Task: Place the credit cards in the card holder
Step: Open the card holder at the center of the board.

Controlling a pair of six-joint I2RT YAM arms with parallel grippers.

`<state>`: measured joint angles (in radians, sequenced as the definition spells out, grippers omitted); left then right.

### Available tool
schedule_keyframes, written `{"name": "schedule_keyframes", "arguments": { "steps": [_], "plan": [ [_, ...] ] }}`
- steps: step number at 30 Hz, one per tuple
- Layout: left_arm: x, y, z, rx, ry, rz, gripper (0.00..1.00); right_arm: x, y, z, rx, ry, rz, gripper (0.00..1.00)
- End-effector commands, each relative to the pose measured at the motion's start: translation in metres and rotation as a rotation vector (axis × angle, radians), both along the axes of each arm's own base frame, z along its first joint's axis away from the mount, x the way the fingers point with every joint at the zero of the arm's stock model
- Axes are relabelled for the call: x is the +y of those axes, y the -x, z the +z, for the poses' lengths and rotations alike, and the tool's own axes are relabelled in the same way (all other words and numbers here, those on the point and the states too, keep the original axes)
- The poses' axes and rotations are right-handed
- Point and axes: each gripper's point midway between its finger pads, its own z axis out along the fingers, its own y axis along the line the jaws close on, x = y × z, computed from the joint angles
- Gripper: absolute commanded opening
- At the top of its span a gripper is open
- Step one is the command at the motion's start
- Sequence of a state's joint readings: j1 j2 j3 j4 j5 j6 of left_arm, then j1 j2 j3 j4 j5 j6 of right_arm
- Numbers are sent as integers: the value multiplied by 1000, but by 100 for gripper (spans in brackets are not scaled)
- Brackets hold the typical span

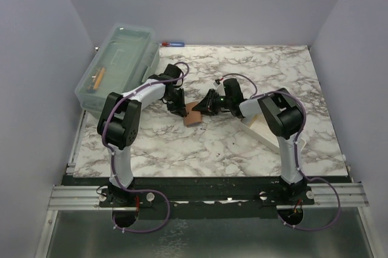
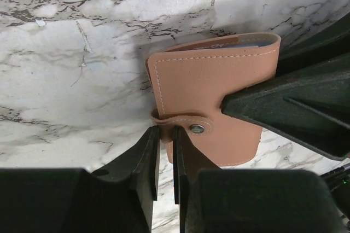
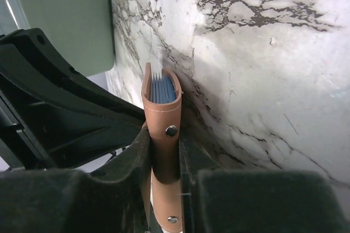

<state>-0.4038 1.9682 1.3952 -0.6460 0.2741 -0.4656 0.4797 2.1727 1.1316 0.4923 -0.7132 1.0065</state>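
Note:
The card holder [image 1: 194, 115], a reddish-brown leather wallet, is held off the marble table between both grippers at mid-table. My left gripper [image 2: 164, 129] pinches the snap strap [image 2: 180, 122] at the holder's [image 2: 210, 82] lower left edge. From the right, my right gripper [image 3: 164, 148] is shut on the holder [image 3: 162, 121], which stands edge-on between its fingers. Thin blue edges [image 3: 164, 89] show inside the open end. I cannot tell whether they are credit cards or pockets. An orange and blue strip [image 2: 240, 41] peeks out along the holder's top. No loose credit cards are in view.
A clear plastic lidded box [image 1: 118, 67] stands at the back left, with a red and blue tool [image 1: 171, 44] to the right of its back end. A long white tray [image 1: 267, 129] lies under my right arm. Purple walls close in the table on three sides.

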Motion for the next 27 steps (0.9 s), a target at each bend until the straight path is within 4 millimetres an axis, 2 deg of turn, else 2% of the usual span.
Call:
{"name": "schedule_keyframes", "arguments": {
  "steps": [1,3,6,9,12,15,17,21,26,27],
  "plan": [
    [8,3,-11,-12,-61,-11,11,15,9,16,-66,-36,13,13],
    [6,-1,2,-51,-37,-9,23,12,11,18,-77,3,-4,2],
    [2,-5,21,-111,-1,-1,40,8,13,14,-81,83,-46,1],
    [-2,-9,41,-169,30,8,49,8,13,10,-92,170,-88,0],
    [0,-11,55,-226,19,24,50,11,12,10,-99,236,-120,1],
    [-2,-11,59,-243,23,26,49,11,12,8,-91,263,-156,0],
    [-3,-10,56,-241,16,20,49,12,12,8,-86,268,-167,0],
    [1,-5,39,-202,-38,21,32,11,12,11,-83,274,-198,1],
    [4,0,32,-185,-94,18,32,8,12,10,-48,281,-229,1],
    [4,1,32,-185,-95,16,35,8,12,11,-43,278,-234,0]
  ]
}}
